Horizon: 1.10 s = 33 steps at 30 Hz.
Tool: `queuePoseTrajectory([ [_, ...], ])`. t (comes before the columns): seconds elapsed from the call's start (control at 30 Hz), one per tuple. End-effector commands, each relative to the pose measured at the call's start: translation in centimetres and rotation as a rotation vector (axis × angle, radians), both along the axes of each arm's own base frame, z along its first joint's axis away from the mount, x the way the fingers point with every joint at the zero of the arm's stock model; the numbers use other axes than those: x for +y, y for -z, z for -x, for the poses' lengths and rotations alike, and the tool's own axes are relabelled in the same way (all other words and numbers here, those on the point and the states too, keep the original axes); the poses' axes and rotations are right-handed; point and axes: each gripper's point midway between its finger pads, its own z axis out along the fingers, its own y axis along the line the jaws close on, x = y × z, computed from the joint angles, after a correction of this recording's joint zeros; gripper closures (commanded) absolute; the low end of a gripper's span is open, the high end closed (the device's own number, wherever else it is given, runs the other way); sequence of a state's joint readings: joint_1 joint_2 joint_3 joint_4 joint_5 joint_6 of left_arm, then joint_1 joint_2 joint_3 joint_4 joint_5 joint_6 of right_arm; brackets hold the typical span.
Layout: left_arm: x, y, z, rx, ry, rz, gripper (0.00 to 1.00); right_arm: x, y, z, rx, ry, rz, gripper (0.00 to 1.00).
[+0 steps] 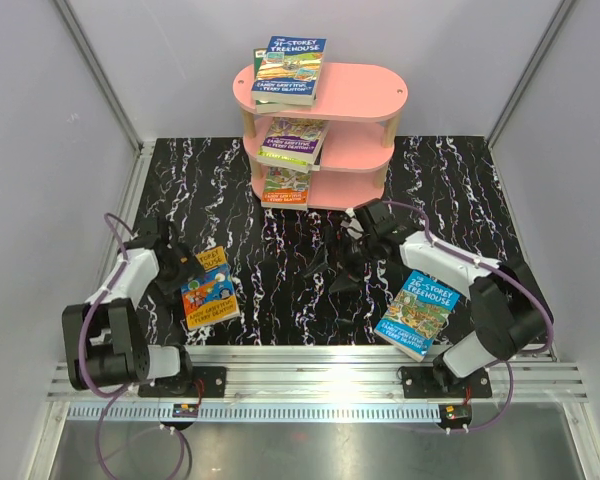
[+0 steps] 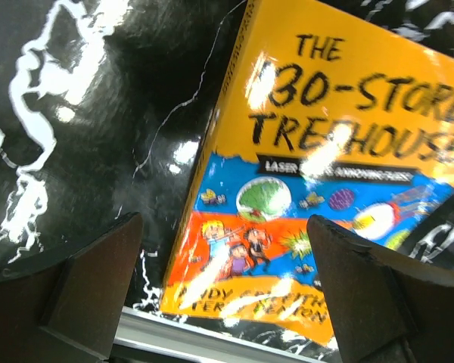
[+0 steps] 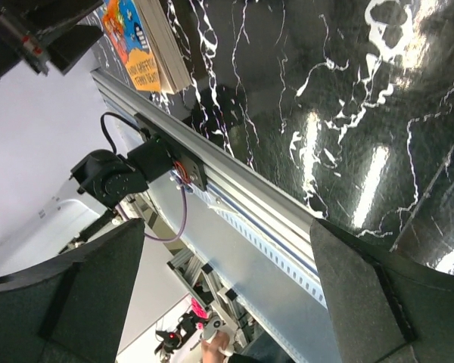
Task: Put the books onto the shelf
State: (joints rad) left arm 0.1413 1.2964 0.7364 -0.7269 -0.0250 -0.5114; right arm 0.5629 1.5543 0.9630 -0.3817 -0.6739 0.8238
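Books [image 1: 288, 70] are seen on all three tiers of the pink shelf [image 1: 365, 95], while an orange book [image 1: 210, 288] and a blue book [image 1: 416, 315] are laid flat on the tabletop [image 1: 440, 200]. The left claw [image 2: 223, 227] is held wide apart just over the orange book; the right claw [image 1: 332, 268] is likewise spread, empty, above the tabletop.

The top view looks down from behind the arm bases, far above the orange book [image 1: 210, 292]. The left wrist view sits close over that book [image 2: 318, 197]. The right wrist view (rolled sideways) sees the book [image 3: 130, 34] from farther off.
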Motion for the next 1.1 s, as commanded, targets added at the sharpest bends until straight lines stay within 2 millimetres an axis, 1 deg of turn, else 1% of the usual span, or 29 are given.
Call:
queuePoseTrajectory([
  [0.0,0.5,0.7,-1.6,-0.020,0.025,-0.015,0.01,-0.3,-1.5,0.2,-0.061,-0.020,-0.005,0.02],
  [0.07,-0.2,1.5,-2.1,-0.037,0.044,0.015,0.01,-0.6,-1.5,0.2,-0.071,-0.032,0.014,0.02],
  [0.1,-0.9,1.7,-2.2,-0.039,0.052,0.037,0.02,-0.7,-1.5,0.0,-0.080,-0.032,0.022,0.02],
  [0.13,-2.1,1.9,-2.3,-0.036,0.095,0.043,0.02,-0.7,-1.4,0.1,-0.089,-0.042,0.026,0.02],
  [0.2,-3.7,2.0,-2.9,-0.049,0.130,0.043,0.02,-0.5,-1.1,-0.1,-0.083,-0.055,0.028,0.01],
  [0.23,-5.7,2.0,-2.8,-0.048,0.189,0.047,0.02,-0.5,-0.8,-0.2,-0.085,-0.067,0.031,0.01],
  [0.3,-8.0,2.1,-3.2,-0.053,0.218,0.079,0.02,0.1,0.2,-0.6,-0.071,-0.083,0.020,0.00],
  [0.33,-9.8,2.2,-3.0,-0.054,0.270,0.090,0.02,0.4,0.6,-0.8,-0.065,-0.086,0.016,0.00],
  [0.37,-10.7,2.3,-3.1,-0.050,0.288,0.097,0.02,0.9,1.5,-1.5,-0.064,-0.087,0.010,0.00],
  [0.4,-11.7,2.3,-3.1,-0.046,0.302,0.109,0.02,1.2,1.9,-1.7,-0.055,-0.090,0.000,0.00],
  [0.43,-13.0,2.3,-2.6,-0.040,0.345,0.113,0.02,1.7,2.9,-2.4,-0.043,-0.088,-0.003,0.00],
  [0.47,-13.7,2.2,-2.7,-0.037,0.360,0.115,0.02,2.0,3.4,-2.7,-0.036,-0.089,-0.006,0.01],
  [0.53,-15.4,2.2,-2.2,-0.027,0.389,0.135,0.03,2.6,4.2,-3.3,-0.017,-0.088,-0.017,0.01],
  [0.57,-16.0,2.0,-2.1,-0.029,0.391,0.151,0.02,3.0,5.4,-3.8,-0.007,-0.089,-0.014,0.01],
  [0.6,-16.9,1.8,-2.0,-0.027,0.380,0.188,0.02,3.2,5.9,-3.9,0.000,-0.090,-0.017,0.01],
  [0.63,-17.9,1.5,-1.9,-0.037,0.390,0.209,0.02,3.6,7.0,-4.4,0.017,-0.081,-0.022,0.02],
  [0.67,-18.6,1.2,-2.0,-0.046,0.381,0.232,0.02,4.1,7.4,-4.3,0.022,-0.088,-0.030,0.03],
  [0.7,-19.7,0.9,-1.6,-0.046,0.403,0.254,0.02,4.5,7.8,-4.1,0.029,-0.095,-0.034,0.04],
  [0.73,-20.3,0.7,-1.6,-0.051,0.409,0.265,0.02,5.1,8.0,-4.0,0.028,-0.105,-0.037,0.05],
  [0.77,-21.4,0.2,-1.6,-0.056,0.419,0.295,0.02,6.2,8.4,-3.5,0.023,-0.137,-0.039,0.05],
  [0.8,-21.8,0.0,-1.7,-0.058,0.411,0.315,0.02,6.8,8.6,-3.4,0.020,-0.153,-0.039,0.05],
  [0.87,-23.3,-0.5,-1.7,-0.074,0.411,0.367,0.02,8.0,9.1,-3.0,0.024,-0.183,-0.036,0.12],
  [0.93,-24.7,-1.3,-1.7,-0.097,0.435,0.418,0.02,9.0,9.4,-1.8,0.034,-0.215,-0.036,0.18],
  [0.97,-25.0,-1.5,-1.8,-0.106,0.445,0.422,0.02,9.1,9.4,-1.5,0.033,-0.220,-0.034,0.31],
  [1.0,-25.1,-1.7,-1.8,-0.113,0.453,0.420,0.02,9.1,9.3,-1.2,0.031,-0.225,-0.035,0.41],
  [1.03,-25.1,-1.8,-1.7,-0.113,0.456,0.420,0.02,8.7,9.3,-0.9,0.034,-0.224,-0.031,0.51],
  [1.07,-25.1,-2.2,-1.8,-0.126,0.462,0.422,0.02,8.5,9.1,-0.6,0.031,-0.226,-0.028,0.72],
])
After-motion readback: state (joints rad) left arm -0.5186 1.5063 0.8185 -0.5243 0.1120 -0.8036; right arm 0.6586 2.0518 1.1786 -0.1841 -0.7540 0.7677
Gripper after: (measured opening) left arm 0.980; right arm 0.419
